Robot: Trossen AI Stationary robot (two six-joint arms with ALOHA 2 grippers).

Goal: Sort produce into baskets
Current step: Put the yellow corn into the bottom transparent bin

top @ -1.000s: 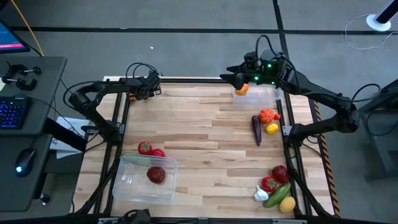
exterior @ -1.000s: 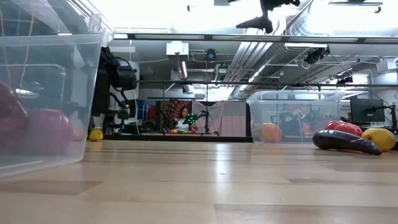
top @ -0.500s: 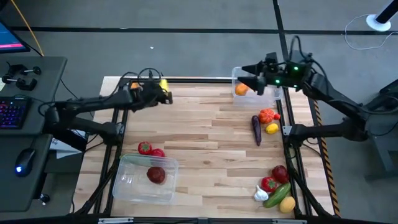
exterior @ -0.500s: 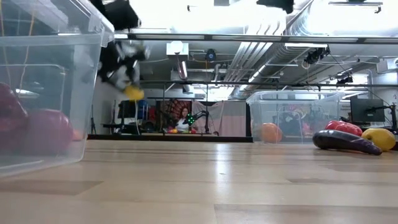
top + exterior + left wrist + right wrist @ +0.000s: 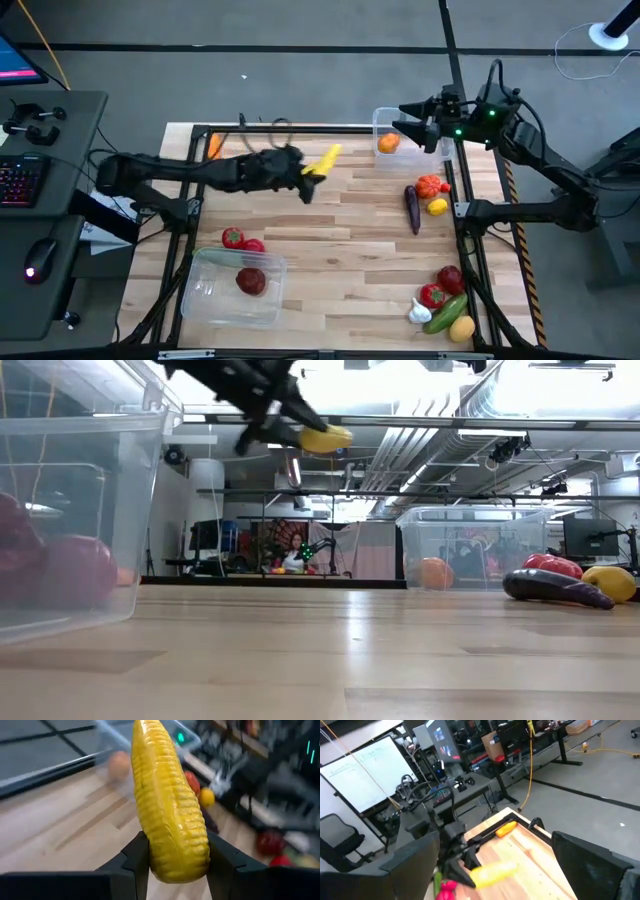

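Left gripper is clamped on a yellow corn cob, held in the air over the middle-back of the table. Left wrist view shows what overhead can't: ribbed kernel rows on the cob, both fingers pressed on its lower end. Low view confirms the cob is well above the tabletop.

Right gripper hangs spread wide and empty above the far basket, which holds an orange piece. The right wrist view catches a carrot by the table's far corner frame.

Near basket holds a dark red piece; two red tomatoes sit just beside it. Eggplant, a red-orange pepper and a lemon lie near the right edge.
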